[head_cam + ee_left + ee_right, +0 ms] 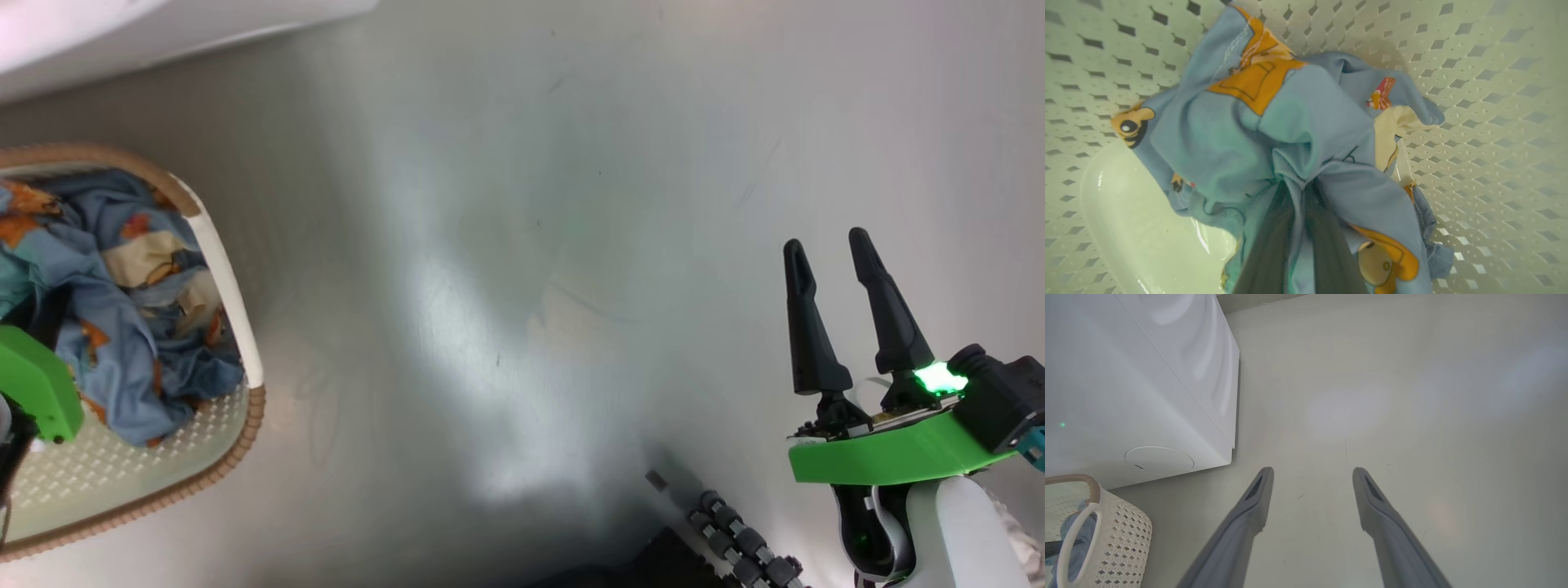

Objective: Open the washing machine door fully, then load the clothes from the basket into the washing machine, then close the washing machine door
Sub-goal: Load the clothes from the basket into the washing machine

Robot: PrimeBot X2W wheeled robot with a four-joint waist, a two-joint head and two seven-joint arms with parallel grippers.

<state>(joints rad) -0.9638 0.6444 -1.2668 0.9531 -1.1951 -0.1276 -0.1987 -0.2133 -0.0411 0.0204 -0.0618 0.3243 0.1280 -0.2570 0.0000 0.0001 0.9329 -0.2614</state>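
Left wrist view shows the clothes [1298, 134], a soft, light, crumpled bundle lying inside the basket [1494, 122]. It will likely drape and trail, so a bunched fold near its middle looks the best hold. The left gripper [1301, 191] is pinched tight on just such a fold. The right gripper [1312, 473] hangs spread and empty above the floor, beside the washing machine [1126, 375].
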